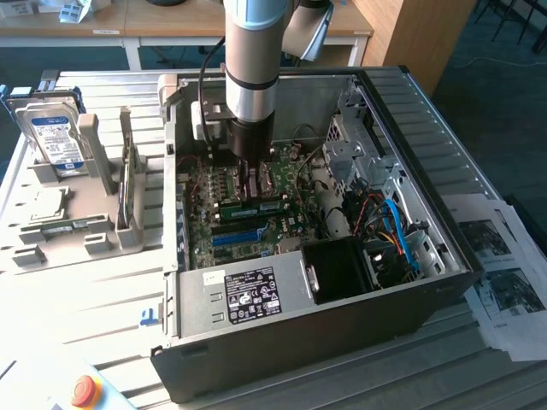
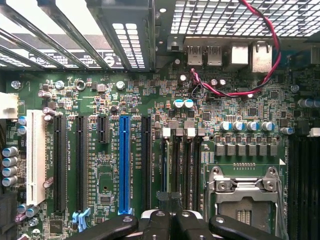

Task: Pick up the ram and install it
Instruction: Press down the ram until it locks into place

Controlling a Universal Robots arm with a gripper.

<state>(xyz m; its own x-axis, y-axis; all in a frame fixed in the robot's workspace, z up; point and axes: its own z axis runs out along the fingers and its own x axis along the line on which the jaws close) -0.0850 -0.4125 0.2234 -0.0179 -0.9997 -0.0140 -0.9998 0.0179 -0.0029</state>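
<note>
The ram (image 1: 267,206), a narrow green stick with a pale label, stands on edge among the memory slots of the motherboard (image 1: 282,226) inside the open computer case. My gripper (image 1: 249,193) reaches straight down into the case. Its shut fingertips are at the ram's upper edge, near the middle of its length. I cannot tell whether they pinch the stick or only touch it. In the wrist view my gripper (image 2: 170,220) hangs shut over the dark memory slots (image 2: 187,160), between the blue expansion slot (image 2: 124,165) and the processor socket (image 2: 245,192).
The case walls (image 1: 427,154) close in around the arm. Red, black and blue cables (image 1: 389,226) and a black fan block (image 1: 342,269) lie to the exterior view's right. A grey holder (image 1: 85,222) outside the case carries a hard drive (image 1: 53,137). A red stop button (image 1: 83,390) sits near the front.
</note>
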